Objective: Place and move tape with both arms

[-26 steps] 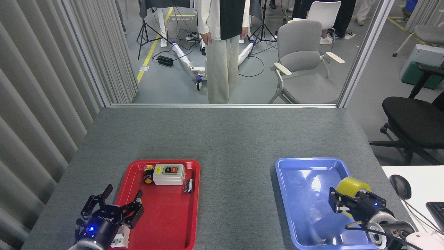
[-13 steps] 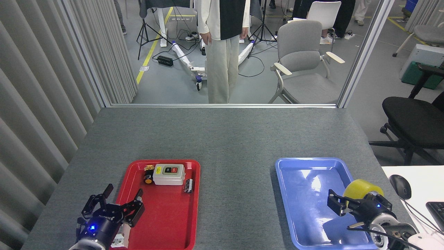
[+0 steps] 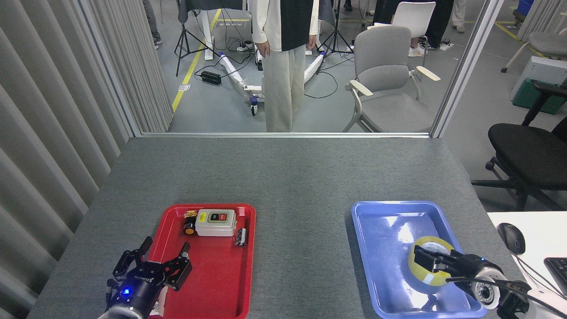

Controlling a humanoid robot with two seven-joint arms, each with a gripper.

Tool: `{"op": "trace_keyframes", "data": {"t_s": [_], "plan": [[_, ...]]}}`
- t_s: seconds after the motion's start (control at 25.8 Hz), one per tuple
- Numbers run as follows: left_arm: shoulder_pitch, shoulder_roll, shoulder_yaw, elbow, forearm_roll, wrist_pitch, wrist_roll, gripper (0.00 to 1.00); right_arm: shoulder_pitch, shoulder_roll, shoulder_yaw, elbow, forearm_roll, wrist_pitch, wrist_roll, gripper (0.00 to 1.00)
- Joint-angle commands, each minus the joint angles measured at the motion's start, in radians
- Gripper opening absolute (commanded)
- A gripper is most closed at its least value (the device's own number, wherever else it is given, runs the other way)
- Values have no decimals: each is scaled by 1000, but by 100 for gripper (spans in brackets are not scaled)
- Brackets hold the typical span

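Note:
The tape (image 3: 416, 271), a yellow roll with a white core, rests tilted on the floor of the blue tray (image 3: 390, 205), near its right side. My right gripper (image 3: 426, 261) comes in from the lower right and is shut on the tape, with a black finger across the roll's middle. At the lower left my left gripper (image 3: 166, 248) stands open with nothing between its fingers, over the left edge of the red tray (image 3: 212, 283).
The red tray holds a grey switch box (image 3: 215, 222), a small yellow-and-black part (image 3: 189, 227) and a small dark cylinder (image 3: 240, 236). A white desk with a mouse (image 3: 510, 237) adjoins the table's right. A person (image 3: 283, 66) stands beyond the far edge.
My right gripper has lowered the tape from above the tray's right rim down and left into the blue tray. My left gripper has shifted slightly right, staying open.

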Motion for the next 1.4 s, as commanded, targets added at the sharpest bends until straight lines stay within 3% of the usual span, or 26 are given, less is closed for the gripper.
{"op": "trace_keyframes", "data": {"t_s": [0.0, 0.19, 0.35, 0.47, 0.62, 0.7, 1.01, 1.16, 1.36], "plan": [[0, -2, 0, 0, 0, 0, 1, 100, -47, -27, 20, -1, -37, 12, 35, 99], [-2, -2, 0, 0, 0, 0, 1, 100, -58, -50, 20, -7, -29, -43, 12, 99], [-13, 0, 0, -8, 8, -16, -1, 100, -49, -42, -32, -4, 2, -157, -209, 99], [-16, -2, 1, -9, 11, -39, -4, 100, 12, 15, -134, 16, 129, -257, -385, 99], [-16, -3, 3, -12, 11, -42, -2, 100, 167, 168, -330, 27, 354, -269, -601, 99], [-16, -5, 6, -12, 11, -42, -2, 100, 241, 249, -410, 22, 462, -269, -653, 99], [-2, -51, 92, -12, 9, -42, -1, 100, 292, 453, -574, 22, 738, -243, -666, 99], [-2, -51, 96, -11, 9, -31, -1, 100, 339, 485, -577, -2, 801, -159, -660, 99], [0, -51, 102, -6, 9, -28, -1, 100, 382, 489, -571, -36, 807, -137, -606, 99]]}}
